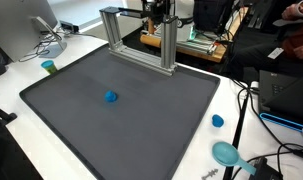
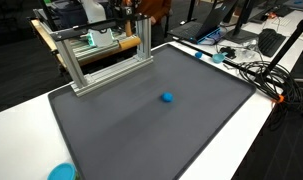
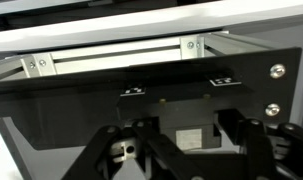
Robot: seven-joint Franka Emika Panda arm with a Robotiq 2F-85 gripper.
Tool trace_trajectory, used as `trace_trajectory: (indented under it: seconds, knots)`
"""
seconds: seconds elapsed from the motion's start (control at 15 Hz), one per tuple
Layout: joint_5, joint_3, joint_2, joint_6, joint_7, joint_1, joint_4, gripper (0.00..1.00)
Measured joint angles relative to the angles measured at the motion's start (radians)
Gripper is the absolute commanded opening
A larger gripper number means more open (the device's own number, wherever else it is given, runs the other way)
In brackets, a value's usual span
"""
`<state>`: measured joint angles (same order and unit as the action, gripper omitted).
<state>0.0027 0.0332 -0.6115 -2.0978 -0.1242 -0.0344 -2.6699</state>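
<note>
My gripper hangs at the back of the table, right at the top of the aluminium frame; it shows in both exterior views, small and dark. In the wrist view the gripper is only dark linkages at the bottom edge, close against a black plate with an aluminium rail beyond it. The jaws are partly open, but I cannot make out whether anything is between them. A small blue object lies alone in the middle of the dark grey mat, far from the gripper; it also shows.
The aluminium frame stands along the mat's back edge. A green cup, a blue cap and a teal scoop lie on the white table off the mat. Cables, monitors and seated people surround the table.
</note>
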Motion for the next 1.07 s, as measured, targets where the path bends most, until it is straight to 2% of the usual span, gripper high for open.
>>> trace_trajectory:
  seconds: [0.07, 0.13, 0.2, 0.53, 0.6, 0.73, 0.87, 1.07]
  knots:
    - [0.0, 0.001, 0.0, -0.007, -0.005, 0.0, -0.005, 0.56]
    - [0.0, 0.003, 0.0, -0.016, -0.011, 0.0, -0.011, 0.57]
    - [0.0, 0.003, -0.002, -0.027, -0.015, 0.0, -0.016, 0.52]
    - [-0.003, 0.007, -0.043, -0.062, -0.038, -0.003, -0.048, 0.63]
    - [-0.003, 0.008, -0.052, -0.067, -0.042, -0.003, -0.056, 0.62]
    - [-0.003, 0.011, -0.066, -0.078, -0.047, -0.004, -0.069, 0.86]
    - [-0.003, 0.015, -0.072, -0.087, -0.053, -0.004, -0.074, 0.95]
    - [-0.002, 0.02, -0.072, -0.088, -0.058, -0.003, -0.072, 0.92]
